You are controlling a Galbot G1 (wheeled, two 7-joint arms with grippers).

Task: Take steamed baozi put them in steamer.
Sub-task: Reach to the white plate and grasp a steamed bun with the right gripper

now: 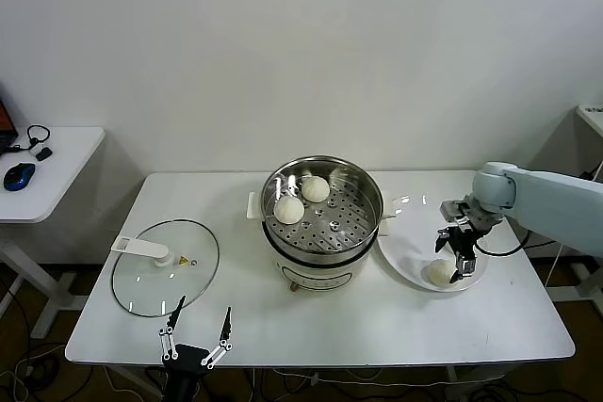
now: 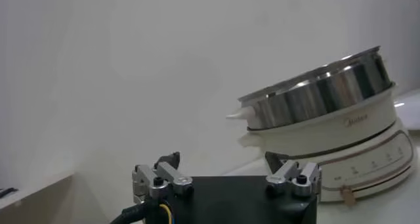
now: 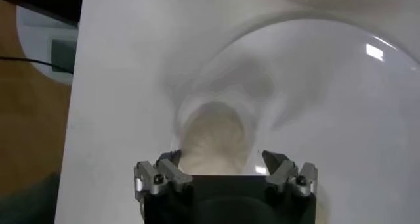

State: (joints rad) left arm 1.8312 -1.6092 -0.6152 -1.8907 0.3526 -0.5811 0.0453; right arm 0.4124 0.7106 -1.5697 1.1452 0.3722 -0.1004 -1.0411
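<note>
A white rectangular table (image 1: 471, 327) is standing against a plain white wall, with a second white side table (image 1: 57, 152) at the robot's left carrying a blue computer mouse (image 1: 19, 176). In the middle of the table the steamer (image 1: 325, 233) is sitting with its lid off, and two steamed baozi (image 1: 301, 199) are lying side by side on its perforated tray, toward the far left part. The glass lid (image 1: 165, 267) is lying flat on the table well to the left. A white plate (image 1: 405, 242) is sitting just beside the steamer on the right, holding one more bun (image 1: 438, 273) near its front edge. The right gripper (image 1: 458, 256) is hanging over that bun, its fingers (image 3: 279, 163) spread apart on either side of it; the right wrist view is showing the bun (image 3: 213, 140) between the parted jaws with a gap on each side, which the head view is not making clear. The left gripper (image 1: 198, 327) is waiting at the table's near edge, jaws open and empty. The left wrist view is showing the steamer (image 2: 328, 123) from the side, shiny steel band above a white base with printed markings, detail hidden from the head camera.
</note>
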